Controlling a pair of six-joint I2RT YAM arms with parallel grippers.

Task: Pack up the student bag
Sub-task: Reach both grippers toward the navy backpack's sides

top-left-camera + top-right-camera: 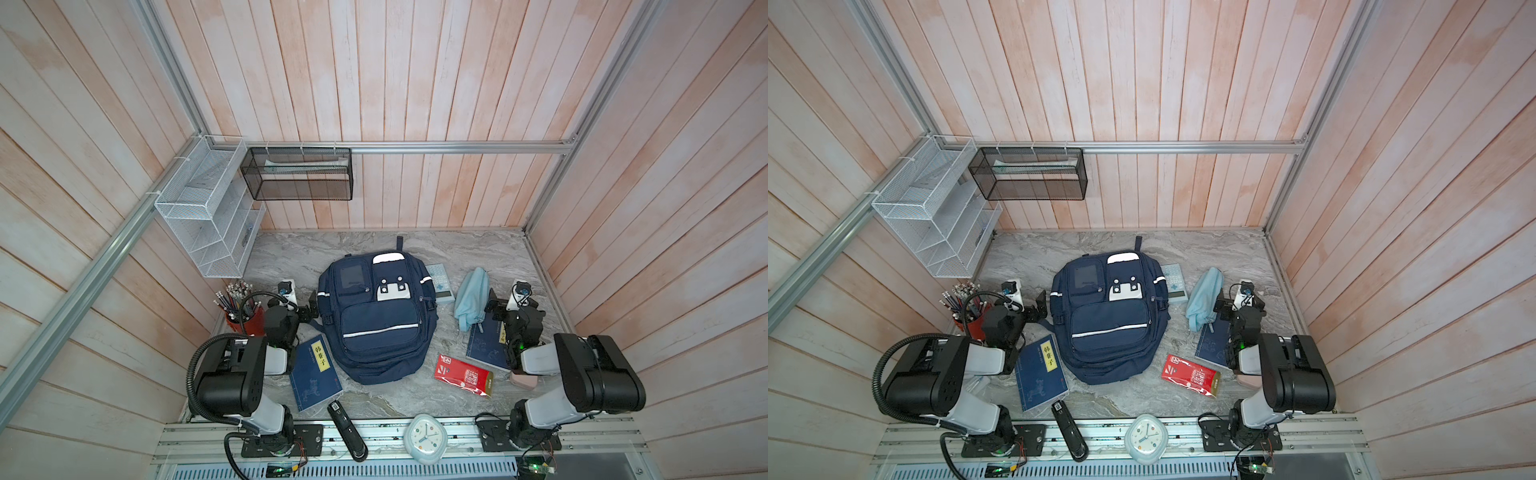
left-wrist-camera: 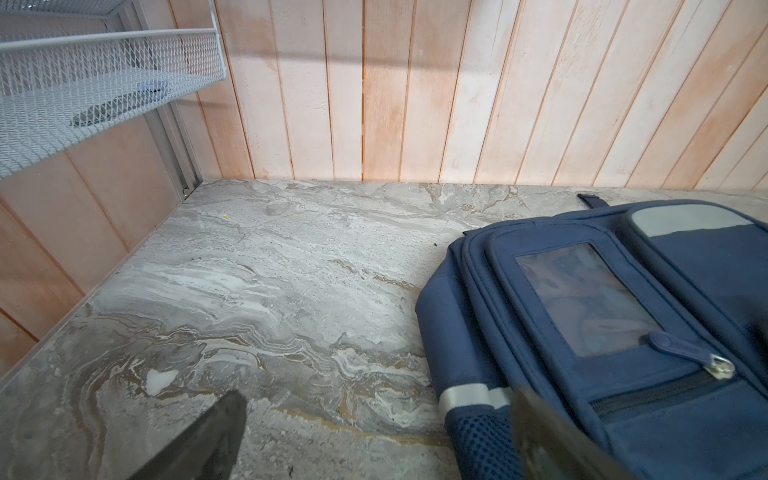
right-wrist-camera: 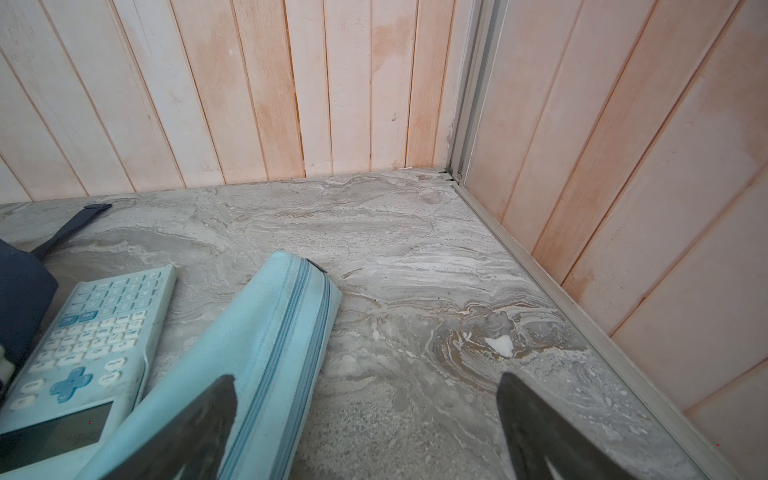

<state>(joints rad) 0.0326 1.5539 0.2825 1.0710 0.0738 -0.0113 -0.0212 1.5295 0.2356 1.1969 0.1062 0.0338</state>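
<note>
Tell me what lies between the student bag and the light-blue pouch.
A pale teal calculator lies flat between the student bag and the pouch, seen in both top views.

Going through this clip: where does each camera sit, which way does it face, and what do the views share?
Both top views: high above the arm bases, looking down at the student bag; both arms show.
Left wrist: on the left arm, facing the back-left corner; the open left hand frames table and bag edge.
Right wrist: on the right arm, facing the back-right corner; the open right hand shows by the light-blue pouch and calculator.
Shared: all four show the bag.
</note>
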